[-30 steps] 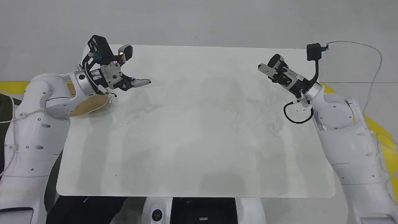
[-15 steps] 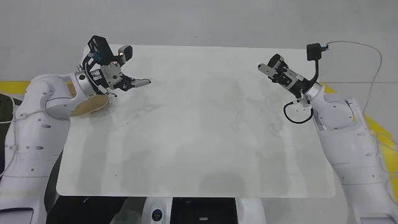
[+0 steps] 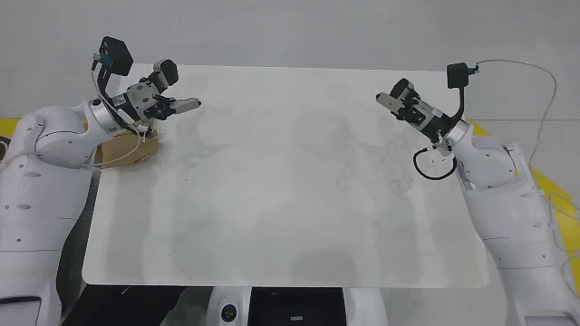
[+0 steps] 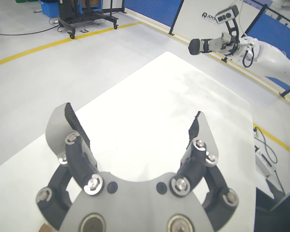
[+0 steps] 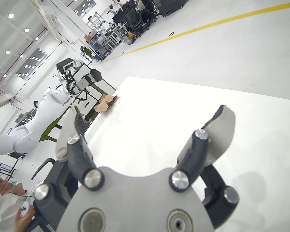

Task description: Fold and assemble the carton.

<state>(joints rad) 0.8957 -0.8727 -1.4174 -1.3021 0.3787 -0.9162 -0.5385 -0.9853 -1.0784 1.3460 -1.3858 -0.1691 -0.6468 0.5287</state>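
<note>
The flat brown carton [image 3: 120, 150] lies at the table's left edge, partly under my left arm; in the right wrist view the carton [image 5: 105, 102] shows unfolded flaps. My left gripper [image 3: 184, 88] hangs open and empty above the far left corner, just past the carton. In its own view the left gripper [image 4: 134, 121] has its fingers wide apart over bare table. My right gripper [image 3: 388, 92] is open and empty above the far right part of the table, well away from the carton. Its own view shows the right gripper [image 5: 149, 117] spread, facing across the table.
The white table [image 3: 290, 217] is bare apart from the carton. Grey floor with yellow lines surrounds it. From the left wrist camera the other arm's gripper [image 4: 195, 47] appears beyond the far edge.
My left arm has pulled back toward the table's left far corner and lifted, uncovering more of the carton. The right arm has not moved.
</note>
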